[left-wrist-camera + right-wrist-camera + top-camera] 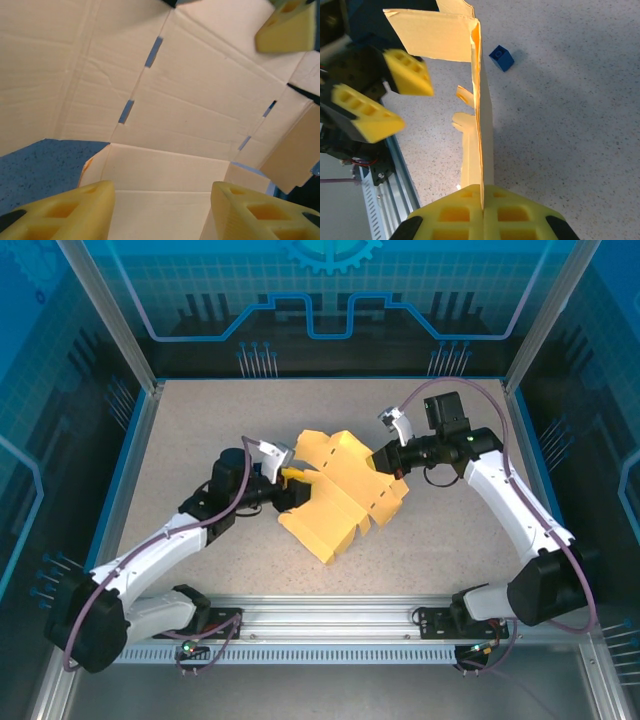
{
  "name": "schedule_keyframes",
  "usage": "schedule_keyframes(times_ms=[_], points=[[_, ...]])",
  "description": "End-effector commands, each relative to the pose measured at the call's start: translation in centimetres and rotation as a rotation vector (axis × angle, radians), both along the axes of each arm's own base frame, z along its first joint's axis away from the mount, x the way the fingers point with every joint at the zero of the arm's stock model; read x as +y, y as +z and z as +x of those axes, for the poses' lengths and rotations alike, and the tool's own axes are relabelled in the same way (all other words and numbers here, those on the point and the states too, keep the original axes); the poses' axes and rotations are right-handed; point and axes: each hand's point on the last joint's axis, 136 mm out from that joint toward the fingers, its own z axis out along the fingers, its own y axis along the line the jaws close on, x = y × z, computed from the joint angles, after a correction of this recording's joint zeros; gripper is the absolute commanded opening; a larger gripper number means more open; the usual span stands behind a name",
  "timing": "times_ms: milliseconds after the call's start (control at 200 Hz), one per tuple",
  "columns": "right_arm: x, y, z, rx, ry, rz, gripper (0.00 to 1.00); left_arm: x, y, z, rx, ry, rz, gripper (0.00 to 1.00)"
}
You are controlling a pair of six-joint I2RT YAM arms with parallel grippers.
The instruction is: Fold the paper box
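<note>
Right wrist view: the right gripper (482, 200) is clamped on a raised panel of the paper box (481, 115), at the middle of the table (200, 420). The left gripper (160, 210) has its jaws apart. A hard push may buckle the card.

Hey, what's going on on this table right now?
Two robot arms are working on a pale yellow paper box that is opened out on the table and not yet closed up. The right gripper is shut on the edge of one panel and holds it upright. The left gripper faces the inside of the box with its fingers open, gripping nothing. A small blue cube sits on the table beside the box.
</note>
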Motion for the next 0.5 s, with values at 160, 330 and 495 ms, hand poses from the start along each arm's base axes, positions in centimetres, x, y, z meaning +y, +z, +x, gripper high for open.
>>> schedule_keyframes(times_ms=[160,330,495], points=[[0.3,1.7,-0.6,-0.001,0.027,0.058,0.00,2.2,-1.0,3.6,-0.066,0.173,0.112,0.57],[0.3,1.3,-0.6,0.004,0.025,0.052,0.00,1.9,-1.7,3.5,-0.042,0.157,0.118,0.57],[0.3,0.9,-0.4,0.016,0.021,0.050,0.00,1.6,-1.5,3.0,-0.049,0.130,0.101,0.56]])
